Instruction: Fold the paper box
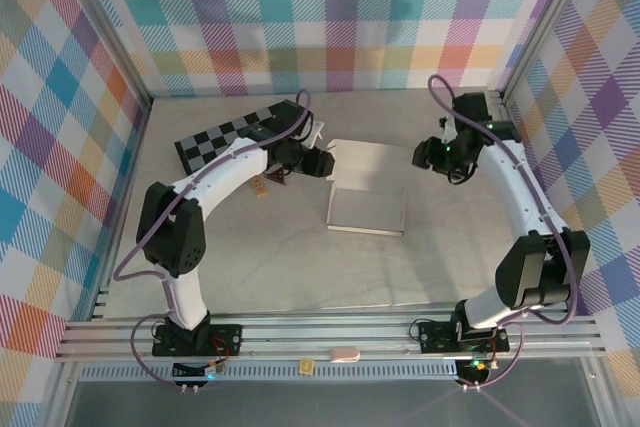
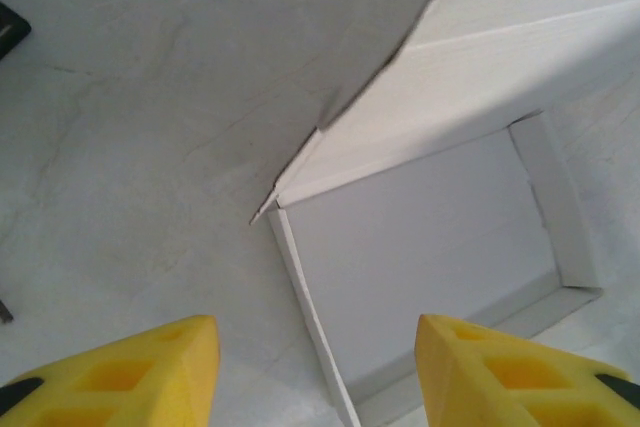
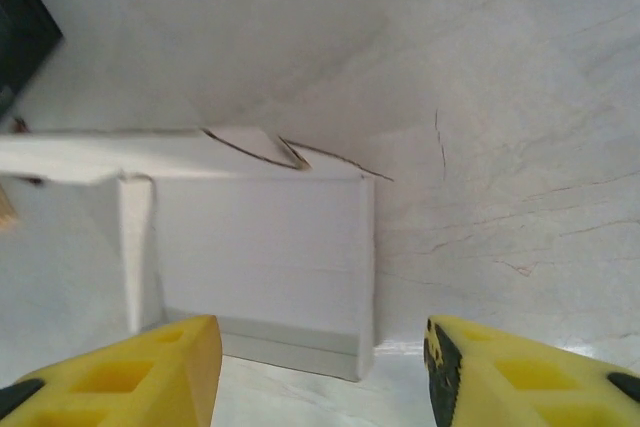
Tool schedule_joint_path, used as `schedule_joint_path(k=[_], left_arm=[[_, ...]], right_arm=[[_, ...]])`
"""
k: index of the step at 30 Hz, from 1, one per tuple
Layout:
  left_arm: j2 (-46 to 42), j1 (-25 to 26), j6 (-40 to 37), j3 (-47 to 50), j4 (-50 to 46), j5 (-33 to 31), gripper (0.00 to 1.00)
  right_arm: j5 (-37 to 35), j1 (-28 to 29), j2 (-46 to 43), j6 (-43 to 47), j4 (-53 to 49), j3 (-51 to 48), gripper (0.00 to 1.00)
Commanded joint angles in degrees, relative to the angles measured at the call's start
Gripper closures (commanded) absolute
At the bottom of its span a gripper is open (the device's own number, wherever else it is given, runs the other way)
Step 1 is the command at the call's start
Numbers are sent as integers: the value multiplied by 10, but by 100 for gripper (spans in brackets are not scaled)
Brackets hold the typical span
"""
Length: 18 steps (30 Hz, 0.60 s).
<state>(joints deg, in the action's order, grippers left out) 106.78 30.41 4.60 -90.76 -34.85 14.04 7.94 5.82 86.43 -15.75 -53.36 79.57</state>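
Observation:
The white paper box [image 1: 367, 209] lies in the middle of the table as a shallow tray with low raised walls, and a wide flap reaches back from its far side. My left gripper [image 1: 325, 160] hangs by the flap's left edge, open with nothing in it. The left wrist view has the yellow fingers [image 2: 150, 367] spread above the tray's left wall, the paper box [image 2: 430, 247] ahead of them. My right gripper [image 1: 420, 155] hovers off the flap's right edge, also open and empty. From the right wrist the paper box [image 3: 260, 247] sits in front of the right gripper [image 3: 320, 347].
A black-and-grey checkered board [image 1: 235, 137] lies at the back left, behind the left arm. A small brown object [image 1: 262, 185] rests on the table under the left forearm. Plaid walls close in the back and both sides.

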Motion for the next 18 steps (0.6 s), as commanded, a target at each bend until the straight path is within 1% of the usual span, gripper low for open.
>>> schedule_joint_path(k=[1,3,9,14,18], left_arm=[[18,-11,-49,-31,-21,-5,47],[26,-14,-50,-38,-16,-9,47],[55,-14,-44,-52,10,15,46],[76,-14,-36,-70,18,27,47],[86,-13,-30,-79,21,31,49]], right_arm=[[36,-6,-4,110,69,-20,45],[32,-8,10,129,78,-22,46],[29,-11,54,174,88,-8,49],[37,-12,84,178,100,4,52],[71,-12,97,185,107,15,56]])
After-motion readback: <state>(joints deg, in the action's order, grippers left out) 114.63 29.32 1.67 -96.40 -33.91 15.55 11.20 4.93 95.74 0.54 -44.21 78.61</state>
